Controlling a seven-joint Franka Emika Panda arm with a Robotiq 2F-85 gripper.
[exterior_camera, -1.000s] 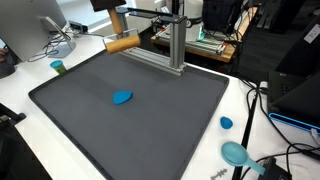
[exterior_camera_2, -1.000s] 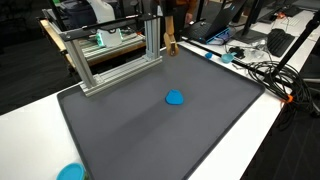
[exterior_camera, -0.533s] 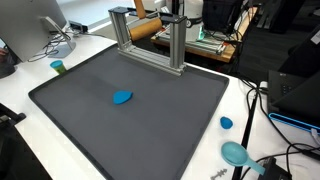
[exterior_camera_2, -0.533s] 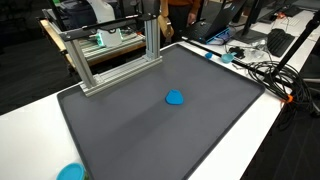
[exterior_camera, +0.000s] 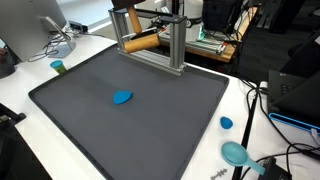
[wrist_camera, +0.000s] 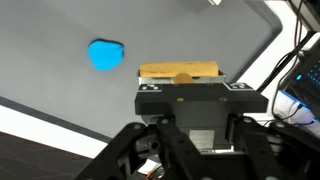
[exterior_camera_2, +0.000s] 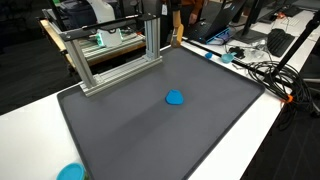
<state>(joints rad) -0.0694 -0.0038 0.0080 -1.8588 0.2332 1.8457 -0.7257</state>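
My gripper (wrist_camera: 193, 128) is about half open, holding a light wooden rod (wrist_camera: 180, 72). In both exterior views the rod (exterior_camera: 140, 43) (exterior_camera_2: 178, 32) hangs high at the back of the table, beside the aluminium frame (exterior_camera: 150, 52). The gripper itself is mostly hidden there. A small blue object (exterior_camera: 122, 97) (exterior_camera_2: 175, 97) lies alone on the dark mat (exterior_camera: 150, 120), well away from the gripper. It also shows in the wrist view (wrist_camera: 105, 54).
The aluminium frame (exterior_camera_2: 110, 55) stands on the mat's back edge. A small green cup (exterior_camera: 58, 66), a blue lid (exterior_camera: 226, 123) and a teal round thing (exterior_camera: 236, 152) (exterior_camera_2: 70, 172) sit on the white table. Cables (exterior_camera_2: 265, 70) and desks crowd the surroundings.
The rod and gripper swung beside the frame's end, rising first and now a little lower. The blue object has not moved.
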